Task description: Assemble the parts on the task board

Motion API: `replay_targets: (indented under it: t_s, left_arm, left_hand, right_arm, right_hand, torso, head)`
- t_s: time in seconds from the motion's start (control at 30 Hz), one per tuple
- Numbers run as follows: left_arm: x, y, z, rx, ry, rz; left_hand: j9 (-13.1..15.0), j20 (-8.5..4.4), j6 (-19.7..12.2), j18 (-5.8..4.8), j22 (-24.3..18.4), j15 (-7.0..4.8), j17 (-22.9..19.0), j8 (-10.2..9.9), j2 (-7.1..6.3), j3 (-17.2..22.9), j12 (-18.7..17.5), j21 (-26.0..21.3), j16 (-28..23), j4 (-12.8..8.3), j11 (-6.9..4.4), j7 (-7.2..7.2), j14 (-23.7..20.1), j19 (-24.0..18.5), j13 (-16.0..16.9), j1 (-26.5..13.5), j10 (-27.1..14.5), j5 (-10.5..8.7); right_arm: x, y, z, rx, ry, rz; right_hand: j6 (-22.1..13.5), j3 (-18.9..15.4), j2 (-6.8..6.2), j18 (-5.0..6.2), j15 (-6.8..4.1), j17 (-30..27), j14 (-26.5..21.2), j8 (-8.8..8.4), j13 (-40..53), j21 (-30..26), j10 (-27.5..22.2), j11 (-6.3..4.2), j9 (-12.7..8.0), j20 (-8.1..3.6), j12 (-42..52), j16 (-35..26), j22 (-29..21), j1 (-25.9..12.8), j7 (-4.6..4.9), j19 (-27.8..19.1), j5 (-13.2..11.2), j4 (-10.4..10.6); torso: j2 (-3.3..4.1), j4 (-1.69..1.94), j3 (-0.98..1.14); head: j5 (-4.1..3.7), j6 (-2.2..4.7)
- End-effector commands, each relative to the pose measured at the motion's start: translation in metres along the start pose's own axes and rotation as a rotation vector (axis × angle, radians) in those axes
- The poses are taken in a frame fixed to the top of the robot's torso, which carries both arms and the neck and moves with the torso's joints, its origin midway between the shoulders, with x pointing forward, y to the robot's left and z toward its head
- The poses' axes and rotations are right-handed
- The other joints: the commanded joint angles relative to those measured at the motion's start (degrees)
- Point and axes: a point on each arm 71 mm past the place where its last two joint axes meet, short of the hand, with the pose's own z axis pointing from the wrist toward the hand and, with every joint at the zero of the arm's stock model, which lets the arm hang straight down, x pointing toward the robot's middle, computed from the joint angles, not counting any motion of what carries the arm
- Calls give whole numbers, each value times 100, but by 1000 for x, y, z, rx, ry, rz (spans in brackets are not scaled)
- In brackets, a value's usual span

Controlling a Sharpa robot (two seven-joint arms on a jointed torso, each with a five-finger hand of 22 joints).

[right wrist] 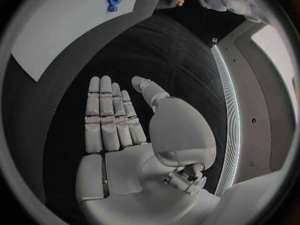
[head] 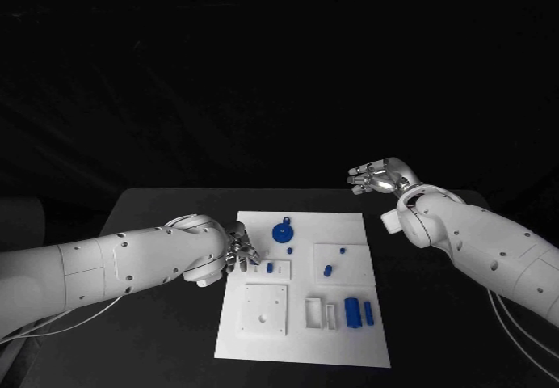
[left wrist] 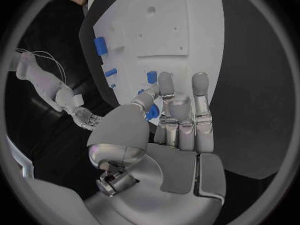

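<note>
Nearest you on the task board (head: 350, 347), toward six o'clock, a white square plate with small holes (head: 264, 307) lies at the board's near left. Just to its right sit narrow white holders (head: 317, 313), and beside them two blue cylinders (head: 359, 311) lie flat side by side, touching or nearly so. Whether the cylinders lie inside a slot you cannot tell.

Further up the board, a small blue peg (head: 329, 270) rests on a raised white block (head: 338, 261) at about three o'clock from centre, with a smaller blue bit (head: 342, 250) above it. A round blue disc with a stem (head: 283, 232) lies toward twelve o'clock. Another small blue part (head: 271, 267) sits on a low white block close to the left edge.

Your left robot hand (head: 237, 247) is at the board's nine o'clock edge. In the left wrist view its fingers (left wrist: 200, 92) reach out over the board; a blue piece shows right by the thumb, but whether it is held you cannot tell.

Your right robot hand (head: 380, 178) hangs over the dark worktop (head: 163, 210) beyond the board's two o'clock corner, palm flat, fingers straight and close together, thumb apart, holding nothing.
</note>
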Motion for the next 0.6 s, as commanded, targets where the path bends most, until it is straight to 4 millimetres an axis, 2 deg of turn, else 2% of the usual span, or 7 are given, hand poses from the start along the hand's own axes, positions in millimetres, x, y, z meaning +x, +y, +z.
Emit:
replay_targets:
  t_s: [0.03, 0.6]
  left_arm:
    - [2, 0, 1, 1, -12, 36]
    - [12, 11, 8, -34, 1, 31]
  left_hand:
    - [2252, -1, 400, 54, 108, -4, 7, 34, 82, 29, 22, 35, 25, -42, -41, -397, 50, 41, -3, 4, 266, -16]
    - [2266, -13, 396, 53, 110, -16, 93, 36, 82, 22, 77, 133, 112, -57, -52, -402, 54, 24, 9, -16, 264, -12]
  right_arm:
    - [1, 0, 0, 1, 0, 4]
    - [2, 1, 0, -5, -5, 6]
  right_hand:
    - [-49, -10, 11, -35, 17, -4, -40, -1, -8, 21, -56, 5, -1, 5, -19, -21, -7, -20, -9, -11, 8, -37]
    - [-71, -5, 7, -33, 28, -7, -63, -2, -8, 23, -84, 17, -2, 16, -19, -25, -25, -26, -1, -29, 14, -43]
  torso:
    - [2, 0, 11]
    - [1, 7, 12]
  head:
    - [-7, -17]
    - [-26, -50]
